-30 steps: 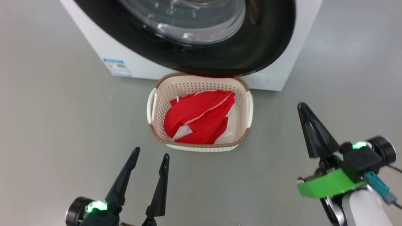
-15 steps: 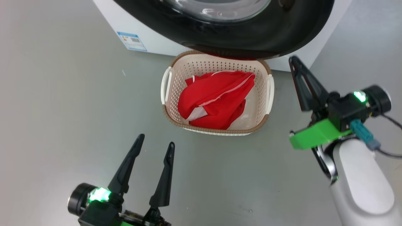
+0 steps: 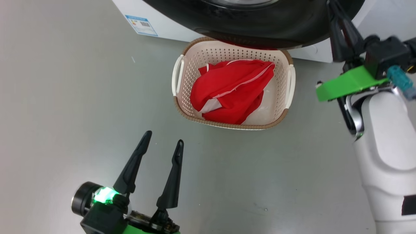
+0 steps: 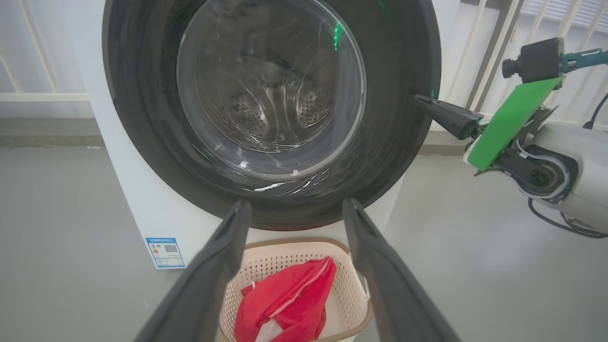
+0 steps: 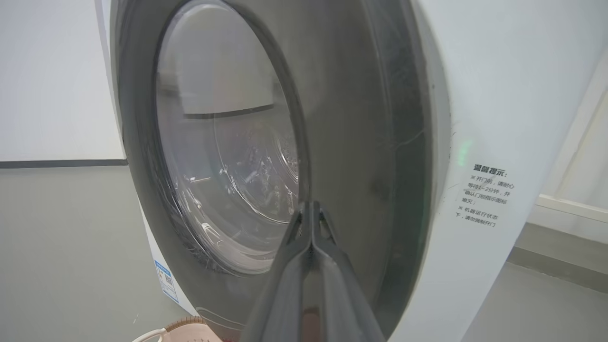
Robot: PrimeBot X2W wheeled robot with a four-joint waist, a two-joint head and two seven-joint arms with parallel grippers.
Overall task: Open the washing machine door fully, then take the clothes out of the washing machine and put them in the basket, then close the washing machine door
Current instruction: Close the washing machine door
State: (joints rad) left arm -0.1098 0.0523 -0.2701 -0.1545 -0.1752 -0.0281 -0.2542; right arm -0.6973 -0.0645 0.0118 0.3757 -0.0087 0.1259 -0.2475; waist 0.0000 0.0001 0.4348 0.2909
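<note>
Your left gripper (image 3: 164, 138) is held level high over the smooth grey floor (image 3: 65, 113), on the near side of the basket and apart from it. Its two long dark fingers are spread wide with nothing between them.

Your right gripper (image 4: 420, 99) is raised at the robot's right side of the door. Its fingers are pressed flat together into one thin wedge and carry nothing. The left wrist view puts the tip at the outer edge of the black rim; you cannot tell whether it touches or sits just off the surface.

The large round washing machine door (image 4: 142, 118) has a wide glossy black rim around a bulging clear glass bowl window (image 4: 270, 85), and the perforated steel drum shows through the glass. The door lies against the front of the big white box-shaped washing machine (image 4: 137, 209); whether it is latched is not visible. A small blue label (image 3: 141, 25) sits low on the front panel at the robot's left. A patch of black printed text (image 5: 484, 194) sits on the white panel beside the door's right edge.

The small cream-white perforated plastic basket (image 3: 232, 125), with its brown woven-look rim and white side handles (image 3: 177, 78), stands on the floor directly below the door, its far edge tucked under the rim. The bright red fabric clothes (image 3: 234, 94), edged with thin white stripes and showing a white panel, lie bunched inside it.
</note>
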